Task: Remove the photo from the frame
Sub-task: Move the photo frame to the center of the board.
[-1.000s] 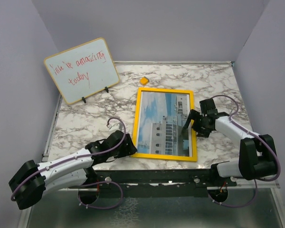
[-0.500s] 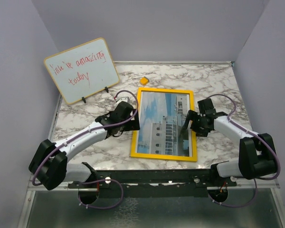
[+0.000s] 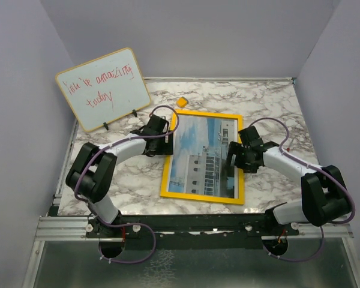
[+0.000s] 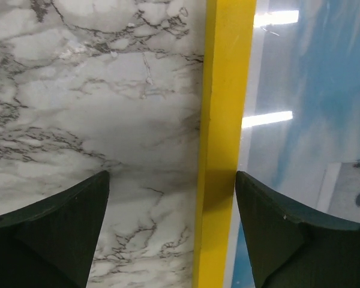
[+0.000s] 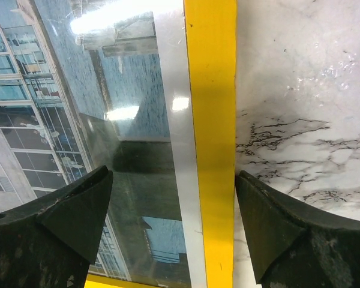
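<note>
On the surface [image 3: 138, 180], astride the face-up frame [image 3: 201, 197] with left hand [image 4: 171, 180] and right hand [image 5: 174, 174] spread, pinching nothing; next, probably closing to straighten it.

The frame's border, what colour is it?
Bright yellow; the frame shows best in the top external view.

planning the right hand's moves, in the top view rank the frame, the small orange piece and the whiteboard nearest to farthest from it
1. The frame, directly under the right hand.
2. The small orange piece, just past the frame's far edge.
3. The whiteboard, propped at the far left.
</note>
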Robot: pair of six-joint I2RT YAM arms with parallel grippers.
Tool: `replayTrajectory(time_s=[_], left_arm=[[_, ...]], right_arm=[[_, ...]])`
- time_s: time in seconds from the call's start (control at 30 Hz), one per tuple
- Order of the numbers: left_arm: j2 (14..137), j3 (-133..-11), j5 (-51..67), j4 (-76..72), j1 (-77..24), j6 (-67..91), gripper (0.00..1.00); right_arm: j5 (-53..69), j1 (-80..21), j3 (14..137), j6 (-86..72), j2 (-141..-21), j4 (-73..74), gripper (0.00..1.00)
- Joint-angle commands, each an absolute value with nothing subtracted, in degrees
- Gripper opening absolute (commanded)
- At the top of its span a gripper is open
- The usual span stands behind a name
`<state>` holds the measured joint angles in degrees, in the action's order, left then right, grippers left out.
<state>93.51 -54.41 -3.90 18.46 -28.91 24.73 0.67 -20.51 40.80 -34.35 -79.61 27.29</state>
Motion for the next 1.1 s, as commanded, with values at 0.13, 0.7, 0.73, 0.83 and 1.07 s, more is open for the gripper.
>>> replayTrajectory(time_s=[0.13,0.7,0.73,0.83,1.07], left_arm=[[99.0,-55.4,3.0,13.1,-28.3,25.0,0.73],[91.6,-41.1,3.8,9.1,-28.5,25.7,0.29],[91.1,-40.7,4.0,9.0,-28.5,25.7,0.25],[89.7,-39.6,4.0,9.7,-28.5,26.6,0.20],[81.4,-32.2,0.5,10.3,-28.8,35.4,0.21]], right_arm=[[0.8,-21.7,40.3,-35.1,-81.0,26.7,0.86],[1.8,-21.8,42.8,-35.2,-83.7,26.3,0.87],[2.0,-21.7,43.1,-35.0,-84.1,26.4,0.87],[2.5,-21.7,44.2,-34.9,-84.9,26.6,0.87],[4.1,-21.9,47.6,-34.9,-87.3,26.7,0.88]])
